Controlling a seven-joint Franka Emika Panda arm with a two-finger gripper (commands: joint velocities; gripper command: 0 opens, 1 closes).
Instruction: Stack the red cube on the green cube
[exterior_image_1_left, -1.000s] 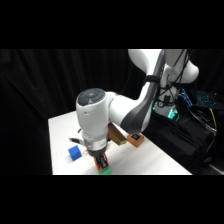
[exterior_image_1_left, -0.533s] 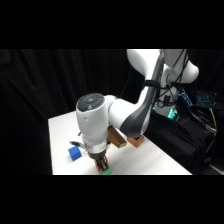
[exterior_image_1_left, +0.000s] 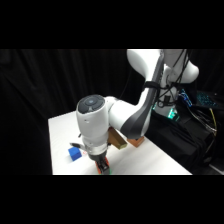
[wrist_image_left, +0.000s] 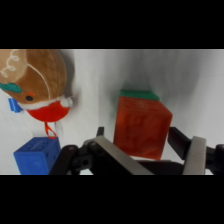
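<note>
In the wrist view the red cube (wrist_image_left: 142, 127) sits between the fingertips of my gripper (wrist_image_left: 136, 134), which is wide open. Behind and under the cube's far edge a strip of the green cube (wrist_image_left: 139, 94) shows, and the red cube looks to rest on it. In the side view my gripper (exterior_image_1_left: 102, 166) hangs low over the table's near edge, with the red cube (exterior_image_1_left: 101, 169) at its tip. A sliver of the green cube (exterior_image_1_left: 106, 173) shows just below.
A blue cube (wrist_image_left: 36, 155) (exterior_image_1_left: 75, 153) lies close to the gripper's left. A gingerbread-man toy (wrist_image_left: 35, 82) with a red part lies beyond it. A brown block (exterior_image_1_left: 121, 140) sits behind the gripper, under the arm.
The gripper has opened wide, letting go of the red cube, and has hardly moved.
</note>
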